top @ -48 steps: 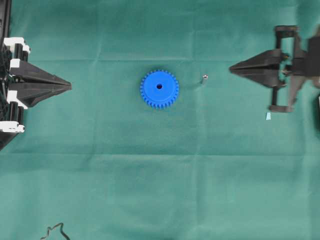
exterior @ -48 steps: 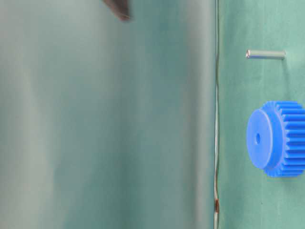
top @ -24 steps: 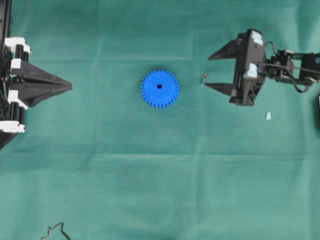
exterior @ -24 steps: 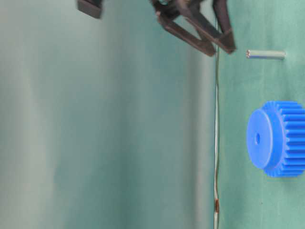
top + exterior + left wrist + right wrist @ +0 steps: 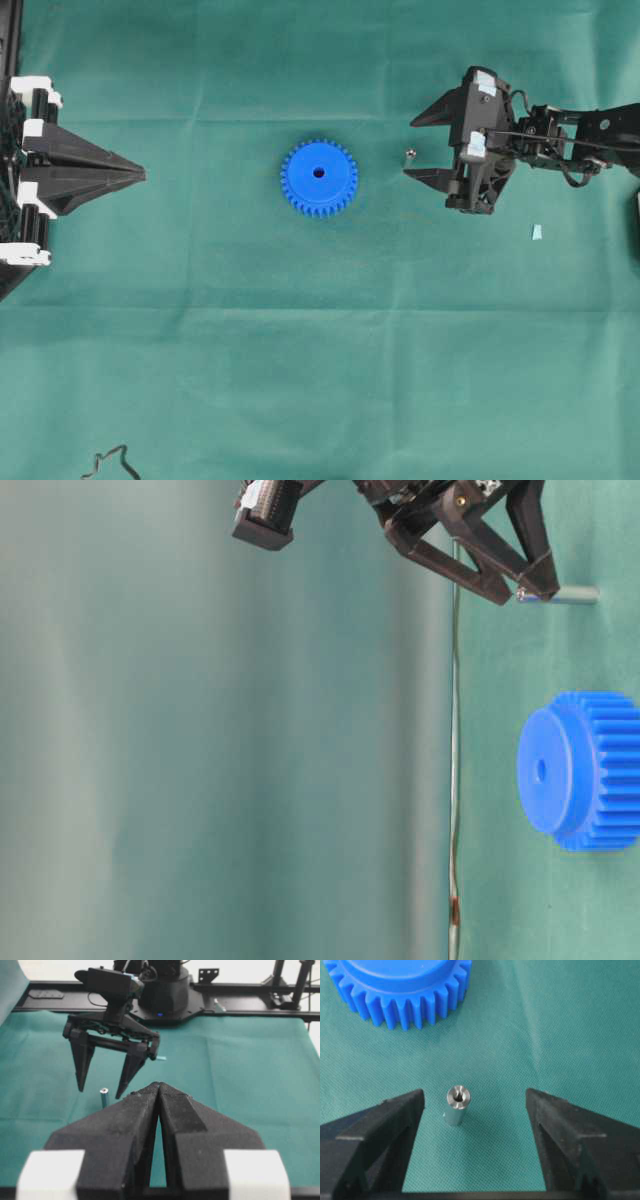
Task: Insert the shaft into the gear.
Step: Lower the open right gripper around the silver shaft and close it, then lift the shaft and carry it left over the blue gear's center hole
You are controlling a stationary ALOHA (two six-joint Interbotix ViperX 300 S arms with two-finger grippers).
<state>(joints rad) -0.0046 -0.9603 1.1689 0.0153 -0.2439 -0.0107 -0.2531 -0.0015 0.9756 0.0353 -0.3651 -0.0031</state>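
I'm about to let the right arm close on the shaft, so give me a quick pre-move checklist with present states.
1. Right gripper open: ok.
2. Shaft upright on the cloth: ok.
3. Shaft between the fingers: ok, nearer the finger on the wrist picture's left.
4. Fingers touching the shaft: no, a gap shows on both sides; ok.
5. Gear lying flat, centre hole up and unblocked: ok.
6. Left gripper shut, far from the gear: ok.
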